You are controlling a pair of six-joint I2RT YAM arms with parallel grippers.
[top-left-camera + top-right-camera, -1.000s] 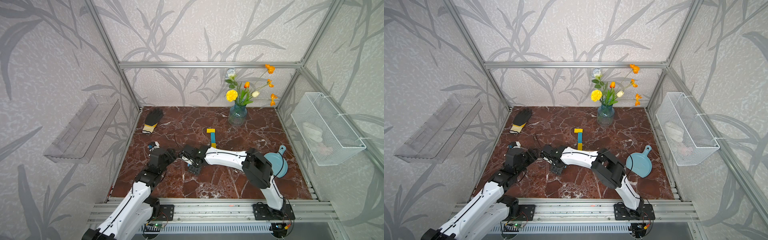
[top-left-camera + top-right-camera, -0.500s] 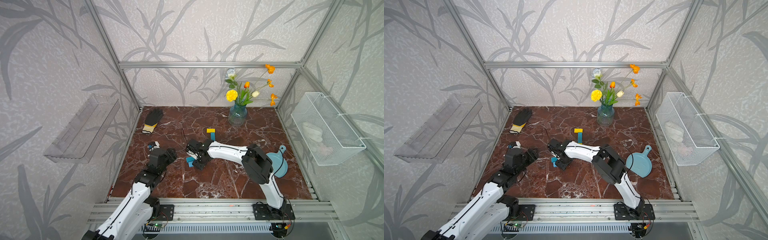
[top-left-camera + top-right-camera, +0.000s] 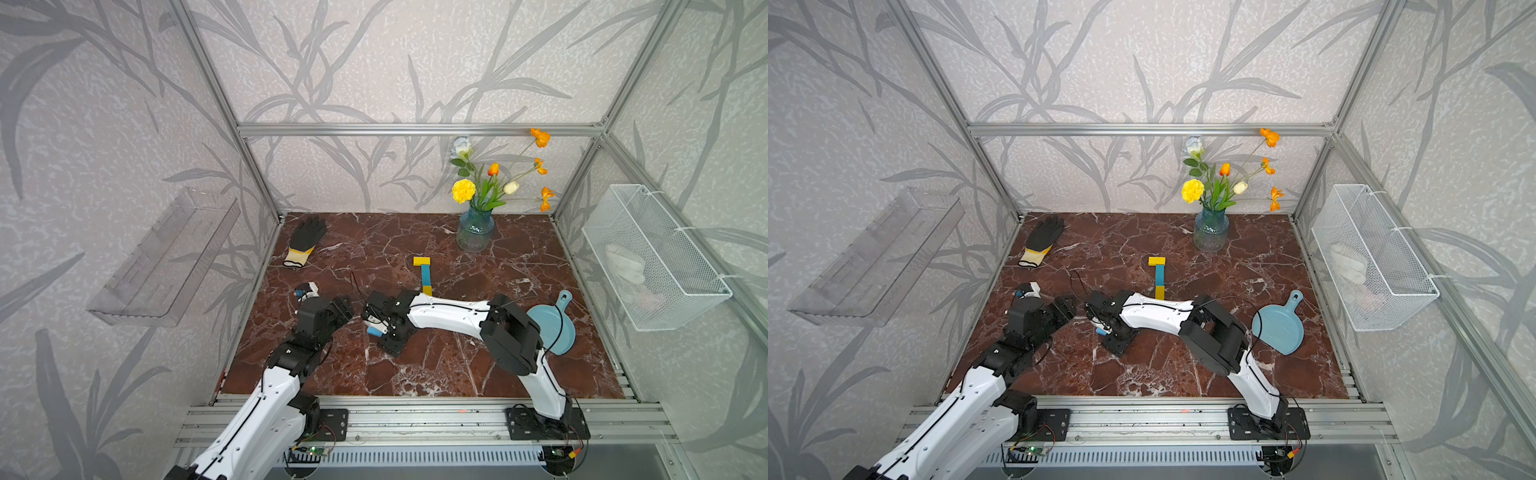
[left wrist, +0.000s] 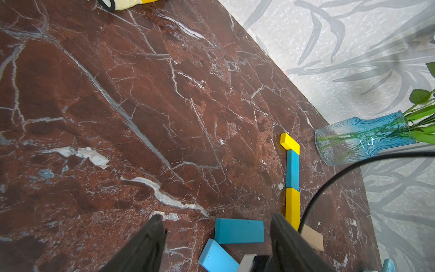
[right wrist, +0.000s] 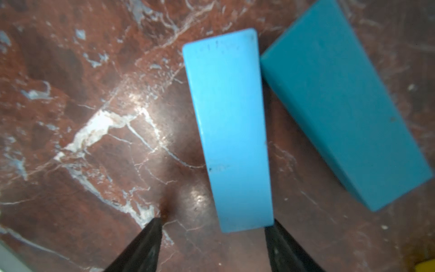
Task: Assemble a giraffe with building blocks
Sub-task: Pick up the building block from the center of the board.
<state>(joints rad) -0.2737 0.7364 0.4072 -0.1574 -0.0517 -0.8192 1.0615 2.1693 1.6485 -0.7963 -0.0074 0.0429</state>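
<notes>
Now we see the right gripper (image 5: 211, 223) with jaws apart over the marble table (image 5: 94, 117) — a light-blue block (image 5: 228, 129) lies flat between them, unclamped, a teal block (image 5: 341, 113) just beside it. Our left gripper (image 4: 216, 217) hangs spread and empty. Farther back lies the unfinished giraffe (image 4: 292, 169), a yellow-blue-yellow line, with the tan block (image 4: 312, 237) at its near end.

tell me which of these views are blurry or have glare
right wrist view: light blue block and teal block soft, out of focus, with glare patches on the marble table; left wrist view: yellow-and-blue row crisp; both top views: sharp, evenly lit.
</notes>
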